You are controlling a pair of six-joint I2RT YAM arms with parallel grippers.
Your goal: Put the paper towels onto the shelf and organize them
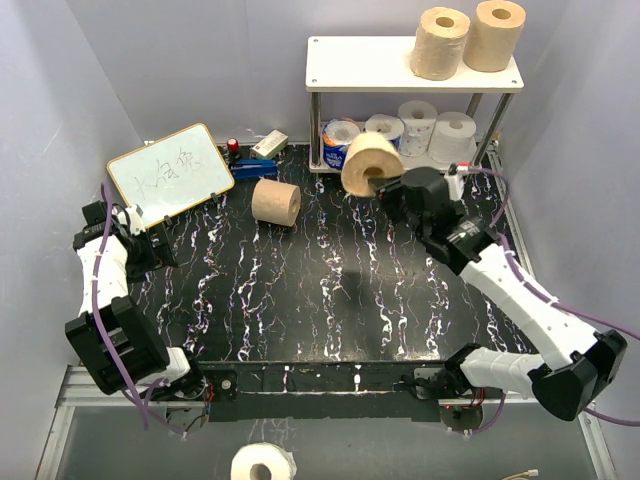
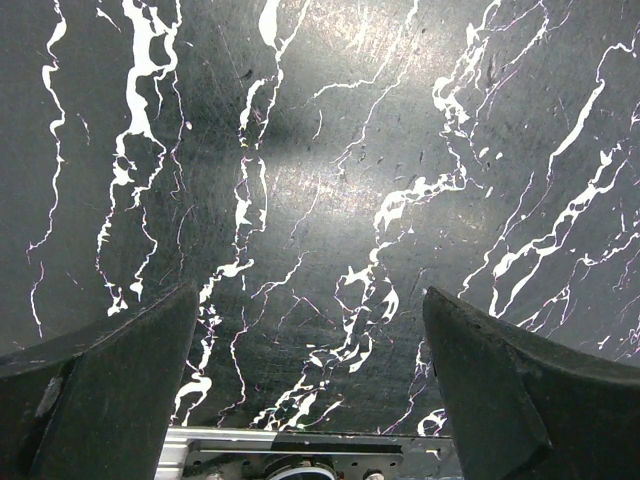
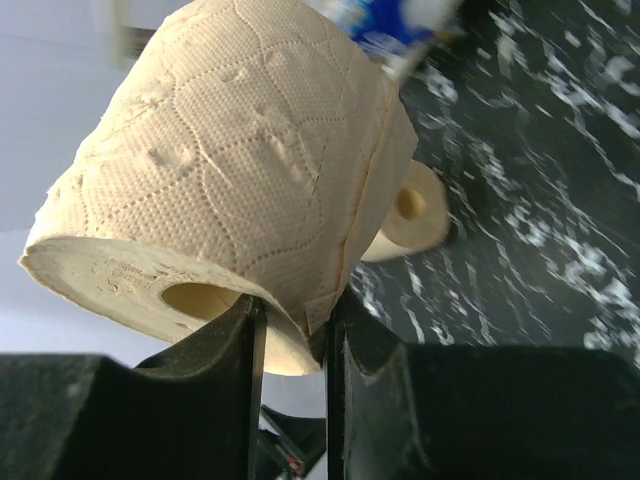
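Observation:
The shelf [image 1: 360,65] stands at the back right. Two tan rolls [image 1: 441,42] stand on its cream top board. Smaller white rolls [image 1: 455,135] and two blue-wrapped rolls [image 1: 338,140] sit on the lower board. My right gripper [image 1: 385,183] is shut on a third tan roll [image 1: 368,160], pinching its wall through the core [image 3: 292,310], and holds it raised in front of the shelf's left legs. A fourth tan roll [image 1: 276,202] lies on its side on the black marbled table; it also shows in the right wrist view [image 3: 410,215]. My left gripper [image 2: 310,292] is open and empty at the table's left.
A wood-framed whiteboard [image 1: 170,170] lies at the back left, with a red object [image 1: 233,146], a white box [image 1: 269,145] and a blue object [image 1: 255,168] beside it. One white roll [image 1: 262,463] lies below the table's front edge.

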